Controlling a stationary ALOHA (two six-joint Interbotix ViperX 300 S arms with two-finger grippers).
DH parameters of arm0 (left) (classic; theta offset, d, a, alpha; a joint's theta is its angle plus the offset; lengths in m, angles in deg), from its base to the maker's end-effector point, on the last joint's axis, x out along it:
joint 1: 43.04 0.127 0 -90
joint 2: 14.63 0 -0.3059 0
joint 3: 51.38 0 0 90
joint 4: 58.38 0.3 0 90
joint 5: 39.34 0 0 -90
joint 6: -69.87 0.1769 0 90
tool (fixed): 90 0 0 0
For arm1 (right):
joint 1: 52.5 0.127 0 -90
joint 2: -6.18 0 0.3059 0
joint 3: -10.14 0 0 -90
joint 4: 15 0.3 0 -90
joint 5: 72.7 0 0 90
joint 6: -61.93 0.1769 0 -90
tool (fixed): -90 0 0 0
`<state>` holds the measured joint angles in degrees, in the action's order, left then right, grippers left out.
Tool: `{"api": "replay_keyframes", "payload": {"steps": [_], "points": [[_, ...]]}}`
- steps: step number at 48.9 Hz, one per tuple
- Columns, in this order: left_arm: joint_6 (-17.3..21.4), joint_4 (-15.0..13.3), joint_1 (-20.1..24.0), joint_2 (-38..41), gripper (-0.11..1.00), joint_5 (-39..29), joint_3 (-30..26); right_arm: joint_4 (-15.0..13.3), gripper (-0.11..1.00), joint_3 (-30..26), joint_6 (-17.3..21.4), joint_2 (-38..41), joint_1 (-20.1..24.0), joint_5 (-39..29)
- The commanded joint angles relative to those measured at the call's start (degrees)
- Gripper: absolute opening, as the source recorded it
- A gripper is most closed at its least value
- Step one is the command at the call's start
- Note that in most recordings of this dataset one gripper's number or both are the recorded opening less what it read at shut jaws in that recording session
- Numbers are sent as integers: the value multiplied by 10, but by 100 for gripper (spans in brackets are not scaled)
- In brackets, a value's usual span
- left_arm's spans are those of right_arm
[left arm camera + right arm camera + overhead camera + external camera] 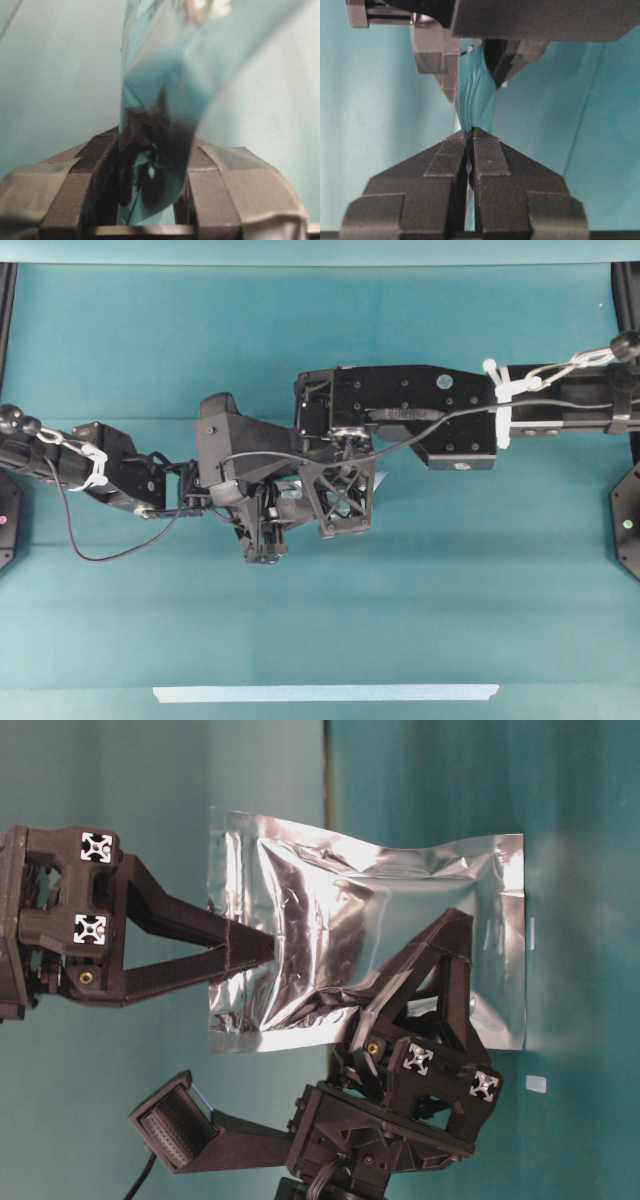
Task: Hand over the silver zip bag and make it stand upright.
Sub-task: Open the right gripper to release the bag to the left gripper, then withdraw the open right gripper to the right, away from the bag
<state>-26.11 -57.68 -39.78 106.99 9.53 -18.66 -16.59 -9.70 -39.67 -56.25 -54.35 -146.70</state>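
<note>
The silver zip bag [380,910] hangs in the air between both arms, crinkled and reflective. My right gripper [268,948] is shut on one flat edge of it; the right wrist view shows its pads [487,160] pinching the foil [476,95] tight. My left gripper [430,970] reaches in from the other side. In the left wrist view the puffy bag [165,75] fills the gap between its fingers [102,160], touching both pads. From overhead the arms hide nearly all of the bag.
A pale blue tape strip [325,693] lies along the near edge of the teal table [150,360]. Dark frame posts stand at the far left [6,300] and far right [628,290] corners. The two arms meet mid-table.
</note>
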Motion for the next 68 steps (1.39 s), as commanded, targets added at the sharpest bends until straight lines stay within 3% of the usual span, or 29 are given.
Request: {"api": "replay_keyframes", "payload": {"steps": [1, 18, 22, 31, 35, 44, 52, 59, 68], "points": [[1, -2, 3, -3, 28, -1, -3, 2, 3, -3, 10, -5, 5, 2], [3, -2, 3, -3, 28, -5, -3, 29, 5, -3, 11, -5, 5, -4], [4, -2, 3, -3, 28, -5, -2, 32, 21, -3, 14, -5, 5, -7], [11, -1, 3, -4, 28, -10, -1, 27, 75, -3, 16, -6, 7, -4], [12, -2, 2, -4, 28, -13, 0, 25, 90, -3, 17, -7, 7, -1], [17, -1, -1, -3, 28, -16, 1, 12, 89, -3, 24, -21, 6, 1], [24, -1, -1, -4, 28, -16, 1, 2, 89, -1, 58, -60, -4, 15], [24, -2, -3, -4, 28, -16, 2, 2, 89, 15, 85, -105, -5, 63], [31, -1, -4, -4, 28, -16, 3, 2, 89, 75, 108, -163, -4, 130]]}}
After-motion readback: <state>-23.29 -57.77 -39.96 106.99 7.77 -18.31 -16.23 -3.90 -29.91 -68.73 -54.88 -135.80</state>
